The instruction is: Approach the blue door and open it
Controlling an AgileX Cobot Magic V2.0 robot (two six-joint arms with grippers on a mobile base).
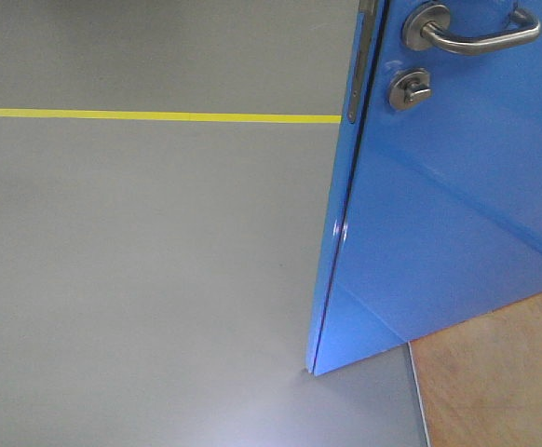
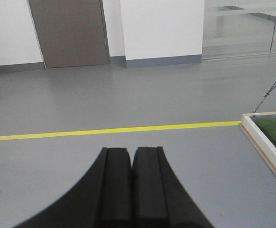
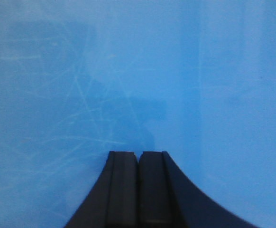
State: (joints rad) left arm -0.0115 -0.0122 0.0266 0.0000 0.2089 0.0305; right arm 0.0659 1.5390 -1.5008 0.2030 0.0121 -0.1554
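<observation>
We see left gripper (image 2: 131,164) pinched closed, empty, above grey floor (image 2: 128,95); right gripper (image 3: 138,159) also closed, empty, facing blue door (image 3: 128,71) close up; contact unclear.

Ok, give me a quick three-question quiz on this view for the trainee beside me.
1. True or false: the right claw is shut, facing the blue door.
2. What sits just below the lever handle? A) keypad B) thumb-turn lock C) hinge
3. Fill in: the floor line beyond the door's edge is ____.
Key: 1 true; 2 B; 3 yellow.
</observation>
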